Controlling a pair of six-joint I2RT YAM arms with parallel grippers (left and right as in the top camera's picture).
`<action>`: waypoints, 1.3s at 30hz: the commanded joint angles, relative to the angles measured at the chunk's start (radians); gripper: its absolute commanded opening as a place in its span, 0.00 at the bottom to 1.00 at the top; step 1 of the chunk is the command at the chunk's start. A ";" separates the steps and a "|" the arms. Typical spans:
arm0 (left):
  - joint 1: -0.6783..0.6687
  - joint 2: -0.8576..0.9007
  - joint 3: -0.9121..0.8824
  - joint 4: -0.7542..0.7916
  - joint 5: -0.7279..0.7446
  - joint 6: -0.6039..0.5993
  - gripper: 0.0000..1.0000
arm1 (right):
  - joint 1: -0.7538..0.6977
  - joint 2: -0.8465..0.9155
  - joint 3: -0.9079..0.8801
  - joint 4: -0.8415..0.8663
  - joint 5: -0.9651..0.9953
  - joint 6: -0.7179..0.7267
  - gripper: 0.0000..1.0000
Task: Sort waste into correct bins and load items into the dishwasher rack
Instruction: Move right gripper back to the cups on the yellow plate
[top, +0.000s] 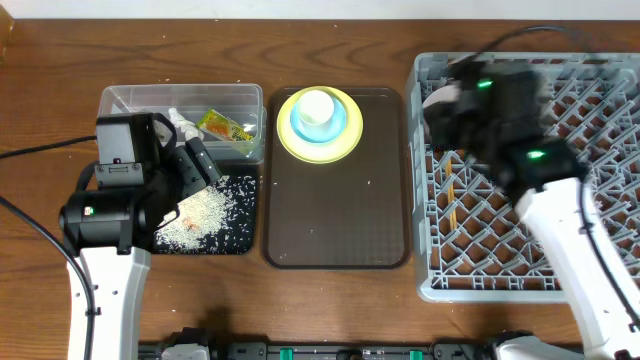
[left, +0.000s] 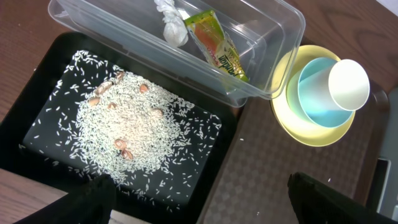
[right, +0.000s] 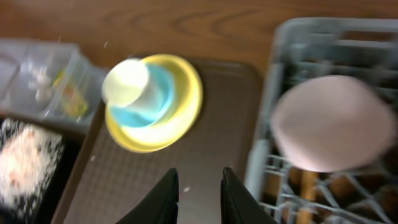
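Left claw (left: 205, 208) spread wide above rice (left: 127, 130) — right claw (right: 198, 193) narrowly parted.

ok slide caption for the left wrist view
Rice in the black tray, wrapper and paper scrap in the clear tub, cup, bowl and plate stacked alongside.

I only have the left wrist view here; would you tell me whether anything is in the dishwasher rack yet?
Observer: Yes, a pink bowl sits in the far left corner of the dishwasher rack.
Operator: Thank you. And the chopsticks?
Observer: The chopsticks lie in the rack too, on the near side of the bowl.
Operator: Where is the right tool?
Observer: The right tool hovers at the rack's left edge by the bowl, fingers slightly parted and empty.
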 joint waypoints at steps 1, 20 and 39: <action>0.004 0.003 -0.001 0.001 0.005 -0.002 0.91 | 0.137 0.017 0.000 0.014 0.120 -0.016 0.23; 0.004 0.003 -0.001 0.001 0.005 -0.002 0.91 | 0.433 0.233 0.000 0.163 0.320 -0.077 0.30; 0.004 0.004 -0.001 0.001 0.005 -0.002 0.91 | 0.439 0.254 0.005 0.269 0.325 -0.168 0.33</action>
